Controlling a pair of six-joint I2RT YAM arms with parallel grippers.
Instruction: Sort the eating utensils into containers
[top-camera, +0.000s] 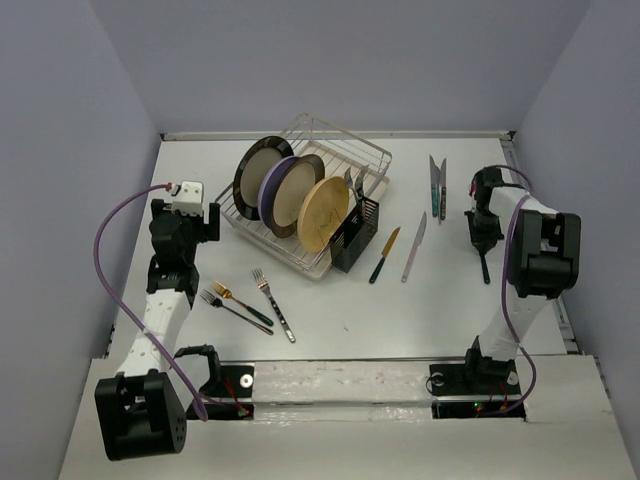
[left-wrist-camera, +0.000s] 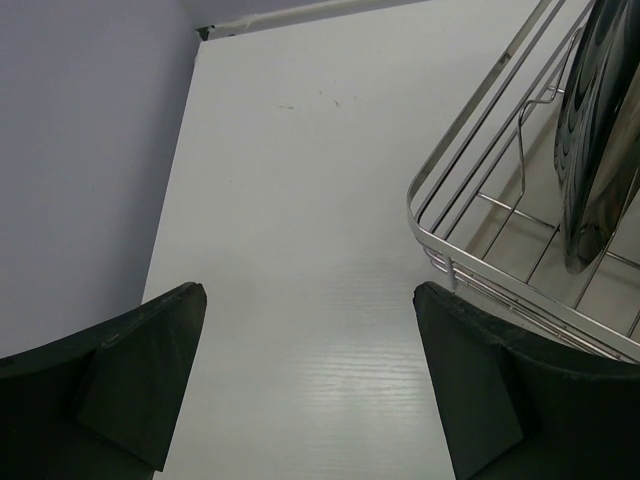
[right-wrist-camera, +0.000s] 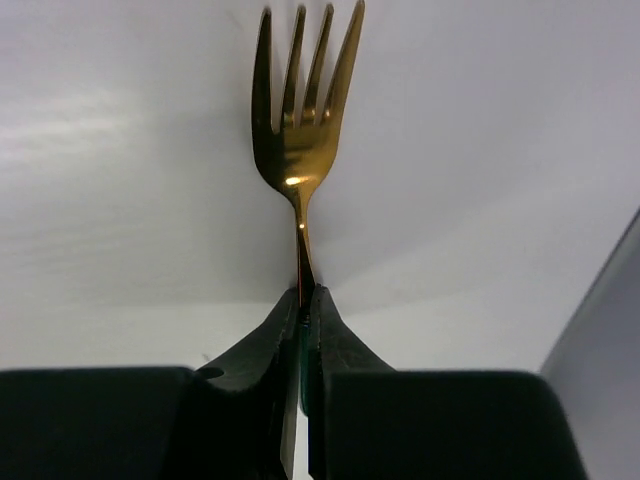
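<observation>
The right gripper (right-wrist-camera: 303, 305) pinched a gold fork (right-wrist-camera: 299, 150) by its neck, tines ahead of its jaws; the left gripper's (left-wrist-camera: 310, 300) jaws stood apart, rack (left-wrist-camera: 448, 265) alongside.

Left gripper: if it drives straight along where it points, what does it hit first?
Probably bare table, though depth is unclear. Between the open fingers of the left gripper only white tabletop shows; the wire dish rack lies right of that line.

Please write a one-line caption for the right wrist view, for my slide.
Right gripper shut on the neck of a gold fork, tines pointing away.
</observation>
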